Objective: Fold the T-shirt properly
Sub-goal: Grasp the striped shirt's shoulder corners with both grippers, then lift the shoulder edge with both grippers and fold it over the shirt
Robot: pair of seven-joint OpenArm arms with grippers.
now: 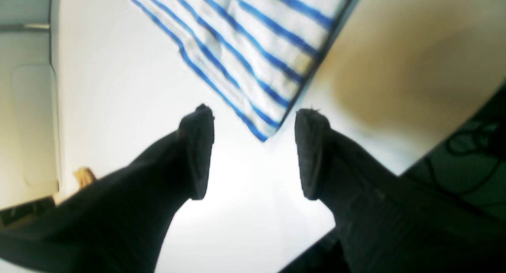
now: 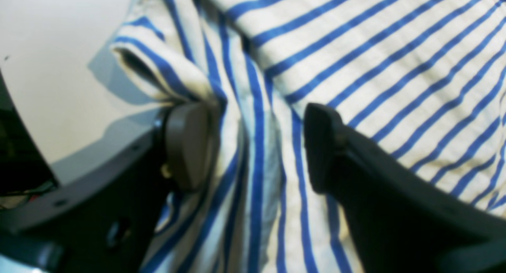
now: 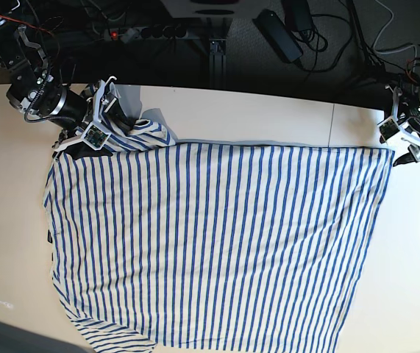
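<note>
The right gripper (image 2: 257,146) stood spread over a bunched sleeve of the T-shirt (image 3: 217,243); the left gripper (image 1: 253,150) hung spread just off its far corner. The shirt lay flat on the table (image 3: 268,121) (no fold apparent yet), so folding seemed barely begun.

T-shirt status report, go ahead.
Left tool open, just off the T-shirt corner. Right tool open, straddling bunched cloth at the sleeve. Shirt spread flat on the table, unfolded. Nothing in the way.
</note>
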